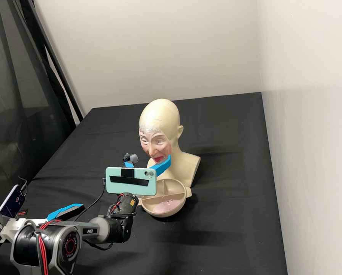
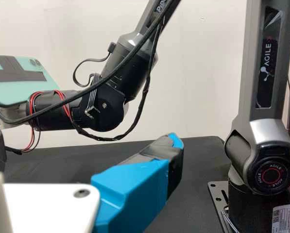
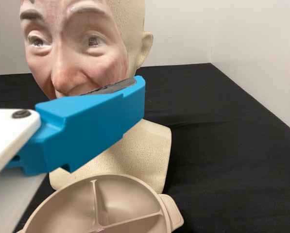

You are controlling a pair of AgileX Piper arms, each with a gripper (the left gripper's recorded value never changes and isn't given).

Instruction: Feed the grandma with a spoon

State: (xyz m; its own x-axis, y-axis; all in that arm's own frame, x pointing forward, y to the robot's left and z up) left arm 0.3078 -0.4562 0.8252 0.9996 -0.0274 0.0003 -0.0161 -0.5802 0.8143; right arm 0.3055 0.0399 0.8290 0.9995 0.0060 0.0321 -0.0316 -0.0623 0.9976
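The grandma (image 1: 159,126) is a bald mannequin head on a cream bust at the middle of the bench, mouth open. Right in front of her stands a beige divided bowl (image 1: 184,190), its front section holding something pink, the others bare. My right gripper (image 1: 151,158) is raised at her chin and open. One blue finger (image 1: 162,166) lies along her mouth, and in the right wrist view this finger (image 3: 96,116) crosses her lips (image 3: 81,90) above the bowl (image 3: 130,199). My left gripper (image 1: 77,208) hovers low at the front left, open, and its finger (image 2: 149,165) holds nothing.
A mint phone (image 1: 130,180) sits on the right wrist, a dark one (image 1: 12,200) on the left wrist. The right arm's elbow (image 2: 106,102) and an arm's upright link (image 2: 261,145) stand close to the left gripper. White walls bound the bench behind and to the right.
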